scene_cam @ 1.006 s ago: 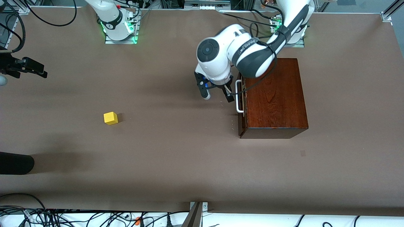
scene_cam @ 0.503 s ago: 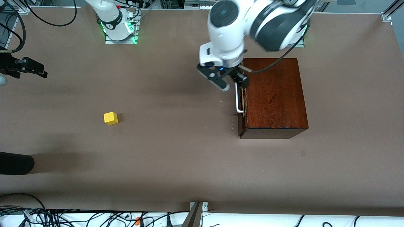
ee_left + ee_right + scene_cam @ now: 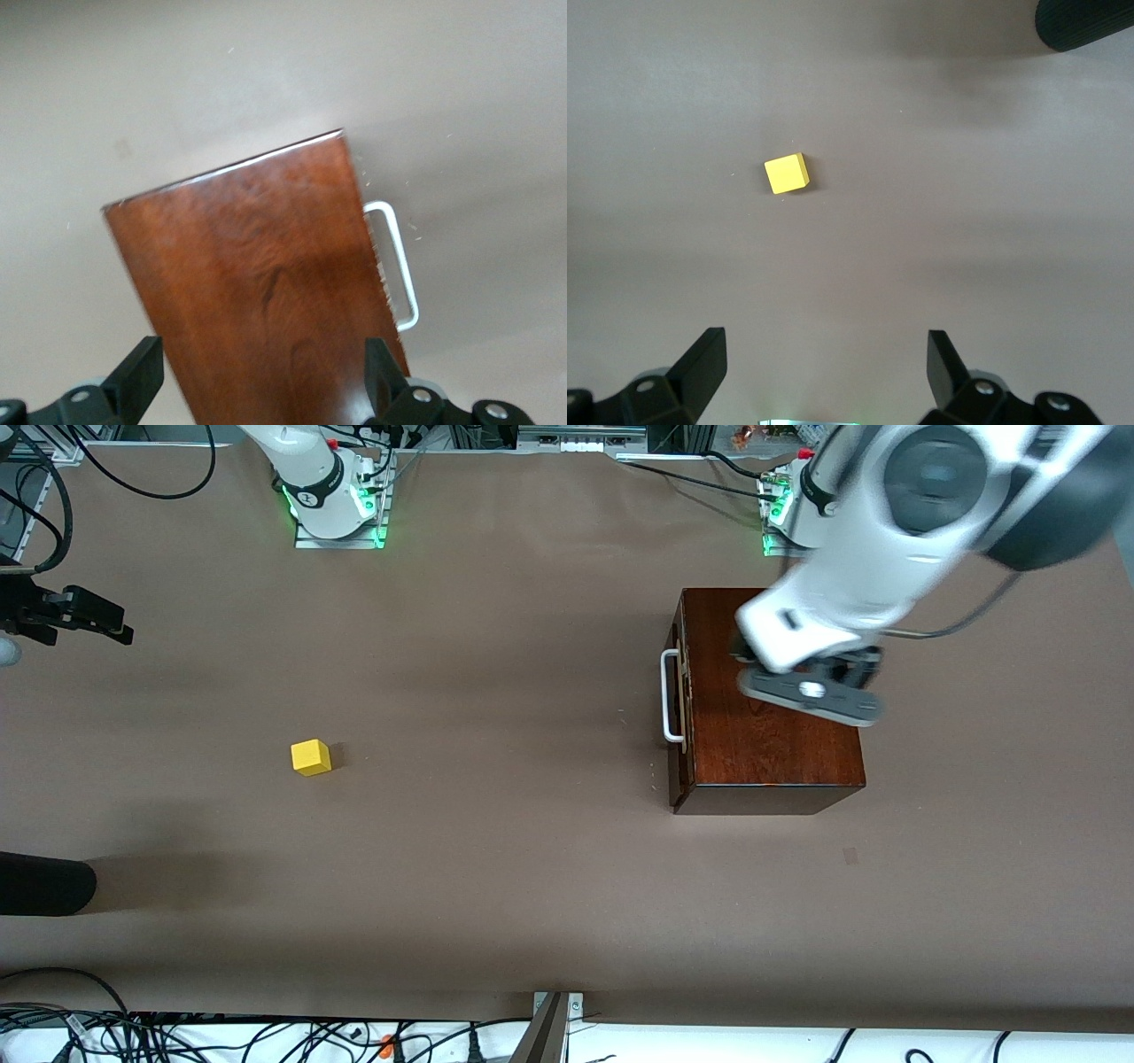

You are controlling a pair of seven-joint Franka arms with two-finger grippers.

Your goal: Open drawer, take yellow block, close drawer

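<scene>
Drawer (image 3: 679,700) shut in wooden box (image 3: 771,708) | left pincer (image 3: 261,385) wide, empty, above box | yellow block (image 3: 310,757) on bench (image 3: 496,850) | right pincer (image 3: 824,376) wide, empty, waiting

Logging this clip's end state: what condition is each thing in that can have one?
drawer: shut, flush in the wooden box.
yellow block: out on the table, toward the right arm's end, untouched.
left pincer: open, empty, over the box.
right pincer: open, empty, waiting above the table.
</scene>
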